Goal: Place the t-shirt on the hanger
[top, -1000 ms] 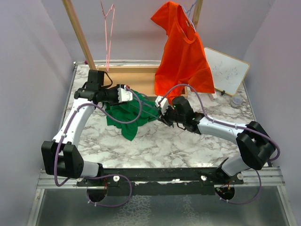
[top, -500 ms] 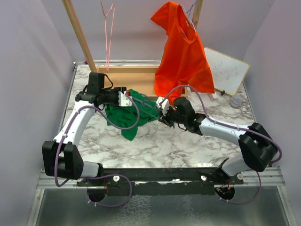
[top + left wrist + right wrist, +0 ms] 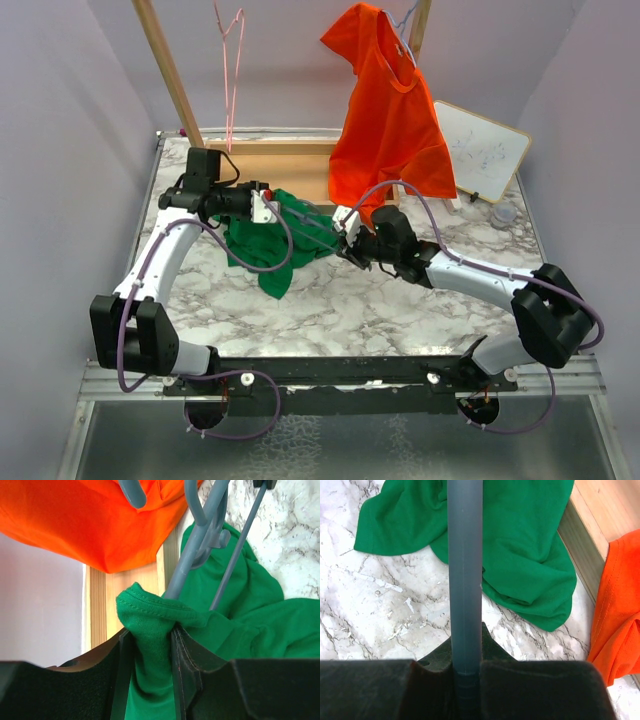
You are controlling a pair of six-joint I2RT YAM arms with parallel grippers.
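Observation:
The bright green t-shirt [image 3: 272, 250] lies bunched on the marble table between the arms. My left gripper [image 3: 262, 205] hovers over its upper edge, shut on a raised fold of stitched hem [image 3: 150, 635]. The slate blue-grey hanger [image 3: 192, 555] slants up from behind that fold, with its arm running under the cloth. My right gripper [image 3: 346, 222] is at the shirt's right side, shut on the hanger's thick bar [image 3: 465, 580], which rises straight out of the jaws [image 3: 466, 650]. Green cloth [image 3: 520, 540] spreads on the table beyond the bar.
An orange-red t-shirt [image 3: 385, 110] hangs from the rack at the back right, close above the right gripper. A pink wire hanger [image 3: 232, 70] hangs at the back left beside a slanted wooden post [image 3: 170, 70]. The wooden rack base [image 3: 290, 160], a whiteboard [image 3: 485, 150] and a small cup [image 3: 505, 213] stand behind.
The left gripper has narrowed onto the green fold and shifted slightly up. The right arm keeps its hold on the hanger with barely any movement.

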